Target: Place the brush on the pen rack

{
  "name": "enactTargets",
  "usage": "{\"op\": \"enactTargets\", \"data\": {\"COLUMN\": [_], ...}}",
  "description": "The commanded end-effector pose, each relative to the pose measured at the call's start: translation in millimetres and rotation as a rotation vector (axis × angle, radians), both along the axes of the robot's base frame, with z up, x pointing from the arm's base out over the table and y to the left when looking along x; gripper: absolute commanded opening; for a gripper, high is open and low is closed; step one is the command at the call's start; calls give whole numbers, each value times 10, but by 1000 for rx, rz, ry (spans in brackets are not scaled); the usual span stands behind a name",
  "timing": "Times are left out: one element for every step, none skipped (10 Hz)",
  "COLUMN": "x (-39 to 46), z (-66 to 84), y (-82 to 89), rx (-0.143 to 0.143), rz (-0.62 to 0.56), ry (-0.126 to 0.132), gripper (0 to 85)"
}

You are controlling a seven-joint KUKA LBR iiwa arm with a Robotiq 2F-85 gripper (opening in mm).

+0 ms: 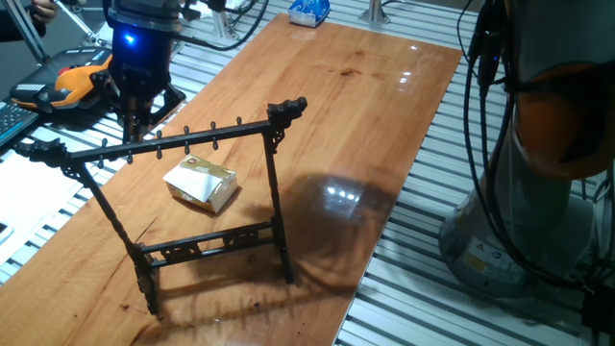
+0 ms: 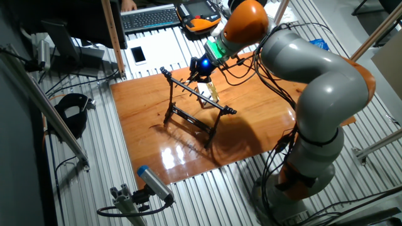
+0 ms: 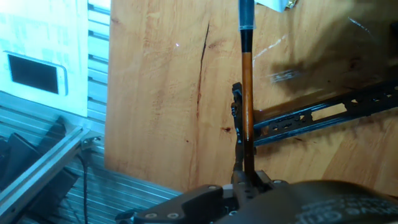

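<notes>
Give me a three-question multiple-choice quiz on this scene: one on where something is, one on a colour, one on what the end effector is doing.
1. Where is the small cardboard box?
A. on the table behind the pen rack
B. hanging from a hook
C. on the floor

2. What colour is the pen rack?
A. white
B. black
C. red

3. What is the end effector doing?
A. empty and open
B. gripping the box
C. gripping the brush

Key: 1 A, the box lies on the wood beyond the frame. 2 B, the frame is black throughout. 3 C, the hand view shows the brush handle pinched at its base.
</notes>
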State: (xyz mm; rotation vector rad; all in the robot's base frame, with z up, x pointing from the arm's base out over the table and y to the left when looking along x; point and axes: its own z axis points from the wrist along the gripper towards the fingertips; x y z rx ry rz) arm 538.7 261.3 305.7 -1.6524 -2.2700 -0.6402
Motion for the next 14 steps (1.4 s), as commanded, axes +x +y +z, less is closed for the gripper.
{"op": "enactTargets", "data": {"x": [-5,-13,-25,-39,-50,-60,-73,-76,-75,-76,-81,-91,-98,-99], "z": [4,-1,-9,-16,-20,-25,-33,-36,-39,-51,-67,-81,-92,-102], "y": [7,16,30,49,67,80,95,107,110,116,128,141,151,155], "rx": [14,30,42,53,76,102,110,124,139,150,162,178,191,208], "rz": [10,16,14,10,6,5,6,14,13,12,9,9,15,29], "ry": [9,14,17,20,27,32,34,41,42,43,43,47,56,71], "gripper": [0,0,0,0,0,0,0,0,0,0,0,0,0,0]}}
